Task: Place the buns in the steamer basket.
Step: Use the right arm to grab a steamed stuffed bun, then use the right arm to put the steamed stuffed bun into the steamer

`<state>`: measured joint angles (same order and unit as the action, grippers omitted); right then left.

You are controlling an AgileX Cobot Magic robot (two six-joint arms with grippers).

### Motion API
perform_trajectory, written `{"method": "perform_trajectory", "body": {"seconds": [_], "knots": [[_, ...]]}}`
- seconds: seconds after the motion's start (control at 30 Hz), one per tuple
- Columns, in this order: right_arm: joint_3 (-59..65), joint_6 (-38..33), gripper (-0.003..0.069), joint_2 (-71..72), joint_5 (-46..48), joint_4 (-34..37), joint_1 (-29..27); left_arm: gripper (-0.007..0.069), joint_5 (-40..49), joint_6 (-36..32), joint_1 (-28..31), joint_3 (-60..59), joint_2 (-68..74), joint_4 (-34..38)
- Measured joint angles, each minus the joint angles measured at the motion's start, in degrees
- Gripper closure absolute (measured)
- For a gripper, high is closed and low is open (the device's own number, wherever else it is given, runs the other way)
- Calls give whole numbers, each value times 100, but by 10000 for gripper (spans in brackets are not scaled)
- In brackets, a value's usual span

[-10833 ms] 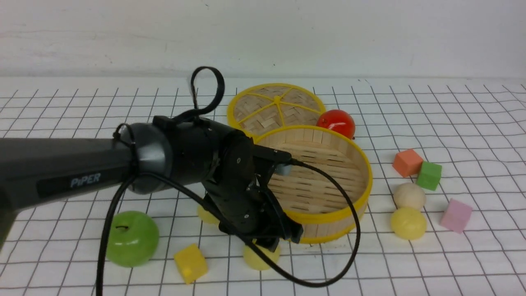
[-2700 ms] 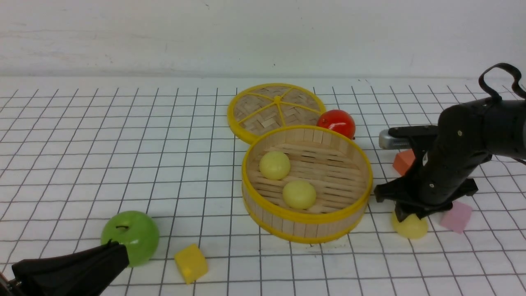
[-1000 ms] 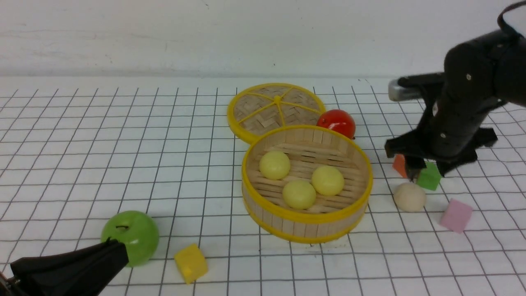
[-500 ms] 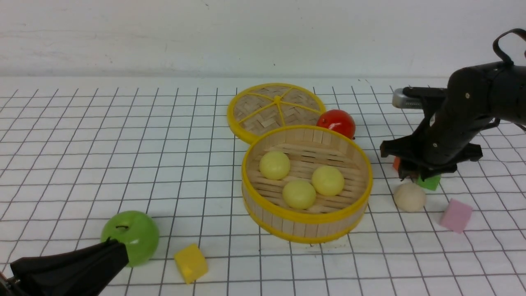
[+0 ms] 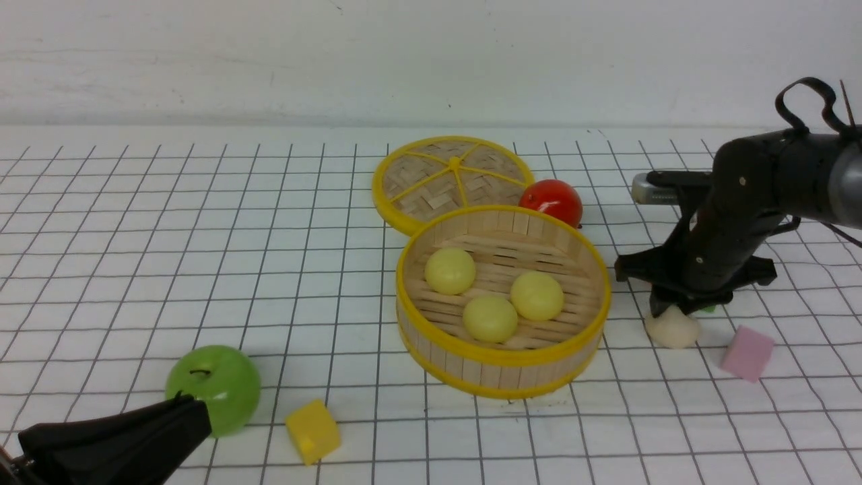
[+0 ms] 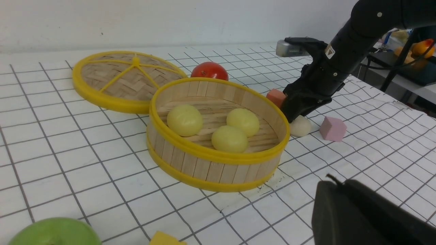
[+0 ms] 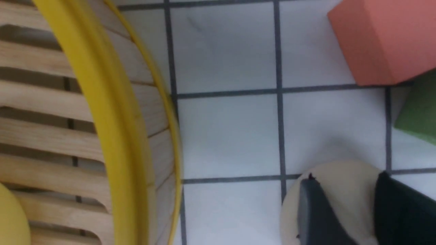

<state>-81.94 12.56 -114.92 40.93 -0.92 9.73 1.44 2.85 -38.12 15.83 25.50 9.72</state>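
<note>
The steamer basket stands mid-table with three pale yellow buns on its slatted floor. An off-white bun lies on the cloth just right of the basket. My right gripper reaches down onto it. In the right wrist view its two fingers press against both sides of that bun, next to the basket wall. My left gripper hangs raised at the near left by the green apple, shut and empty.
A woven lid and a red fruit lie behind the basket. Green apple and yellow cube sit near left. A pink cube, an orange cube and a green cube crowd the right gripper.
My right gripper has come down from above the coloured cubes onto the off-white bun, and its fingers are now closing around it. The left arm has moved up and away to the near left.
</note>
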Motion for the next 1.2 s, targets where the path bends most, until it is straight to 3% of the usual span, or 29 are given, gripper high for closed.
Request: {"method": "perform_trajectory", "body": {"seconds": [0.2, 0.47, 0.63, 0.77, 0.9, 1.13, 1.2], "knots": [[0, -315, 642, 216, 233, 0, 0, 596, 0, 0, 0, 0, 0, -5], [-189, -680, 645, 999, 315, 416, 345, 588, 0, 0, 0, 0, 0, -4], [-652, -1047, 640, 876, -519, 827, 985, 586, 0, 0, 0, 0, 0, -4], [-794, -1066, 631, 306, -1265, 872, 1178, 586, -6, 0, 0, 0, 0, -4], [-800, -1066, 606, -186, -1887, 872, 1198, 586, -9, 0, 0, 0, 0, -4], [-800, -1066, 406, -683, -2596, 872, 1198, 575, 37, 0, 0, 0, 0, -4], [-820, -1066, 307, -596, -2440, 872, 1198, 575, 49, 0, 0, 0, 0, -4]]}}
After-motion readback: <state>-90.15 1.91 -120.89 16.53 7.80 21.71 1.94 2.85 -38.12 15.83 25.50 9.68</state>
